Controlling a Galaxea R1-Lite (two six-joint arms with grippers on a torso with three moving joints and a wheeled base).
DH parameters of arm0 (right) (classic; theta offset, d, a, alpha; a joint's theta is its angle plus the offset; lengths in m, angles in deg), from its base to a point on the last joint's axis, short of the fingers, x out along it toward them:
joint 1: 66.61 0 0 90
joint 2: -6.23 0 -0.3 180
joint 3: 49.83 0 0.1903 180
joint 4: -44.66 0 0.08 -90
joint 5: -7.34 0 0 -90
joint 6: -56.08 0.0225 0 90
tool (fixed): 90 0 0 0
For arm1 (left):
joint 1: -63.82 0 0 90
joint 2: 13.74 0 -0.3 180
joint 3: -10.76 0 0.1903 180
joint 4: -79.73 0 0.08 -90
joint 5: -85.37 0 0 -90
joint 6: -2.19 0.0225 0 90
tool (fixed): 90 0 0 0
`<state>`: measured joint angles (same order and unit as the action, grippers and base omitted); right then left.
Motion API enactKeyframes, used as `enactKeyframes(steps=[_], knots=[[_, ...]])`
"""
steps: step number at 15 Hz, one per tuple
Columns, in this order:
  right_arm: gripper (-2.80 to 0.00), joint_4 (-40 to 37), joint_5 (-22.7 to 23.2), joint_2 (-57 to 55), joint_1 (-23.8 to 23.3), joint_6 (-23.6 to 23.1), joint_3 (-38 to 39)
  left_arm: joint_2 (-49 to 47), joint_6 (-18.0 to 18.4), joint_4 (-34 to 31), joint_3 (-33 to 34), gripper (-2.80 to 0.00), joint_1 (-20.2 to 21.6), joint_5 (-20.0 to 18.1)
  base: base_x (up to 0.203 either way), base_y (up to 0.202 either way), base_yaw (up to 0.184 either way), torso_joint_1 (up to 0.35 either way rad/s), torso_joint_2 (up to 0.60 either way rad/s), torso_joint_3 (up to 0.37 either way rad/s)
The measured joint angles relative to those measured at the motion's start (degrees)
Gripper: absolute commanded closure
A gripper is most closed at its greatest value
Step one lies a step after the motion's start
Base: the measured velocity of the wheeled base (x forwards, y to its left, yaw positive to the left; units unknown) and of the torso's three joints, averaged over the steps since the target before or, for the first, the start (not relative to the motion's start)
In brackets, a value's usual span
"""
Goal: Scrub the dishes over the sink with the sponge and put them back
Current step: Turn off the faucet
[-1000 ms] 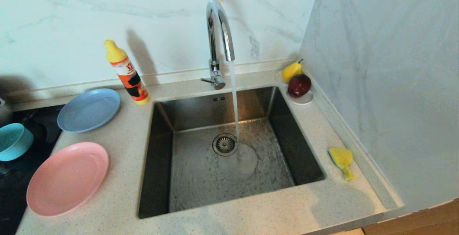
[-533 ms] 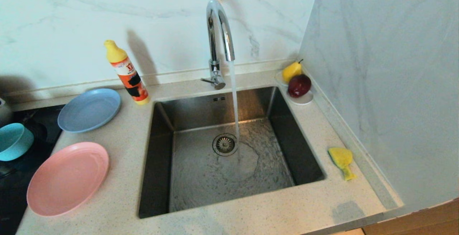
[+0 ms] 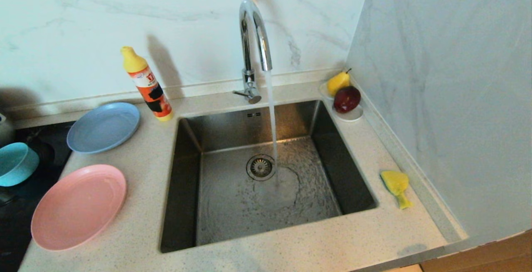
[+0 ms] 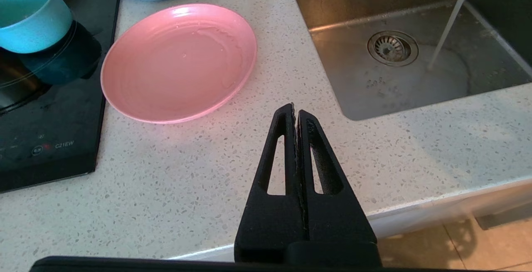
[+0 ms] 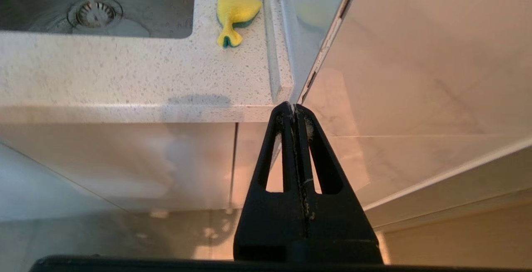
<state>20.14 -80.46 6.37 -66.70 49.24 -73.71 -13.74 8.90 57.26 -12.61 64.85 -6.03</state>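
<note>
The pink plate [image 3: 78, 207] lies on the counter left of the sink [image 3: 266, 172], with the light-blue plate [image 3: 104, 126] behind it and the teal bowl [image 3: 16, 164] on the black hob. The yellow sponge [image 3: 397, 187], green side down, rests on the counter right of the basin. Water runs from the chrome tap [image 3: 254, 35] beside the drain strainer [image 3: 260, 167]. Neither arm shows in the head view. My left gripper [image 4: 296, 110] is shut and empty, hanging over the counter's front edge near the pink plate [image 4: 178, 62]. My right gripper [image 5: 294, 108] is shut and empty, above counter level near the counter's front right edge, short of the sponge [image 5: 236, 16].
An orange detergent bottle [image 3: 147, 84] with a yellow cap stands behind the sink's left corner. A white saucer [image 3: 353, 115] with a pear and a red fruit sits at the back right. A marble wall [image 3: 449, 97] closes the right side, close to the sponge.
The shadow on the counter's front right edge has shrunk and slid toward the edge, as the right arm drew back and down. The dishes, the sponge and the left arm have not moved.
</note>
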Motion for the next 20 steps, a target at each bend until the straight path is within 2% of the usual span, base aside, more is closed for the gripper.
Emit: enactKeyframes(steps=[2, 4, 20], knots=[[0.00, 0.0, -0.6, 0.0, 0.0, 3.3, 0.0, 0.0, -0.1, 0.0, 0.0, 0.00, 0.0, 0.0, 0.000, 0.000, 0.000, 0.000, 0.00, 0.000], [0.00, 0.0, -0.9, 0.0, 0.0, 4.1, 0.1, 0.0, -0.1, 0.0, 0.0, 0.00, 0.0, 0.0, 0.000, 0.000, 0.000, 0.000, 0.00, 0.000], [0.00, -0.2, -0.9, 0.0, 0.0, 4.2, 0.1, 0.0, 0.1, -0.1, 0.0, 0.00, 0.0, 0.0, 0.000, 0.000, 0.000, 0.000, 0.00, 0.000]])
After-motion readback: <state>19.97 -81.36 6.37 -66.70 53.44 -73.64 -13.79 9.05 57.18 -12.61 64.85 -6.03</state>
